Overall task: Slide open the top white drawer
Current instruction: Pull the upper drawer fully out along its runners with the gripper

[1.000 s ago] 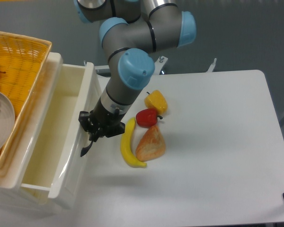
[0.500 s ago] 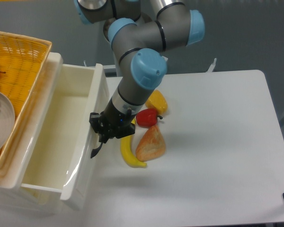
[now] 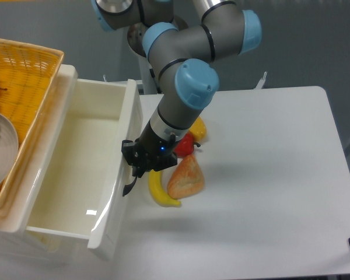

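Note:
The top white drawer (image 3: 76,169) stands pulled well out to the right, its glossy inside bare. Its front panel (image 3: 121,175) runs from the back down to the near left. My gripper (image 3: 139,165) is shut on the curved black handle (image 3: 130,185) at the front panel's outer face; the handle's lower end shows below the fingers. The arm reaches down from the upper middle. The lower drawer is hidden under the top one.
A yellow wicker basket (image 3: 29,81) with a white plate (image 3: 0,151) sits on the cabinet at the left. A banana (image 3: 159,191), a croissant (image 3: 186,177), a red pepper (image 3: 185,144) and a yellow pepper (image 3: 198,129) lie right of the gripper.
My gripper has moved right with the handle, and the drawer has slid further out. Its front panel is now near the banana.

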Tool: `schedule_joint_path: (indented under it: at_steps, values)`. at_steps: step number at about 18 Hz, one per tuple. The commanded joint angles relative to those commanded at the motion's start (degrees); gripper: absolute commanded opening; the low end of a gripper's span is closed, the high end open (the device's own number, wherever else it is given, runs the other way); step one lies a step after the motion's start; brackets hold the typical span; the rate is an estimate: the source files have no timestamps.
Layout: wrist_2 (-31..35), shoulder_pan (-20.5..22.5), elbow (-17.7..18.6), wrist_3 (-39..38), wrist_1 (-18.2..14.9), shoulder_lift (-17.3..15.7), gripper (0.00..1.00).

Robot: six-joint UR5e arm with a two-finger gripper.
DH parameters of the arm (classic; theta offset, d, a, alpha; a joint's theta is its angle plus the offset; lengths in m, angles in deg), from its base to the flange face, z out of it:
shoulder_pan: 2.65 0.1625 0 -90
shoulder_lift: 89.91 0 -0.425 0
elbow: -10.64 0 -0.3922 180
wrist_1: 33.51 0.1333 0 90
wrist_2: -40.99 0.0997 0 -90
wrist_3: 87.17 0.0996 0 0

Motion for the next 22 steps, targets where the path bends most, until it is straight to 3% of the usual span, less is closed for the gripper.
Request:
schedule_joint_path:
  at_steps: [20, 22]
  values:
    - [-0.35, 4.39, 0.00, 2.47, -0.09, 0.62, 0.15]
    - [-0.44, 4.49, 0.00, 2.56, -0.09, 0.62, 0.29]
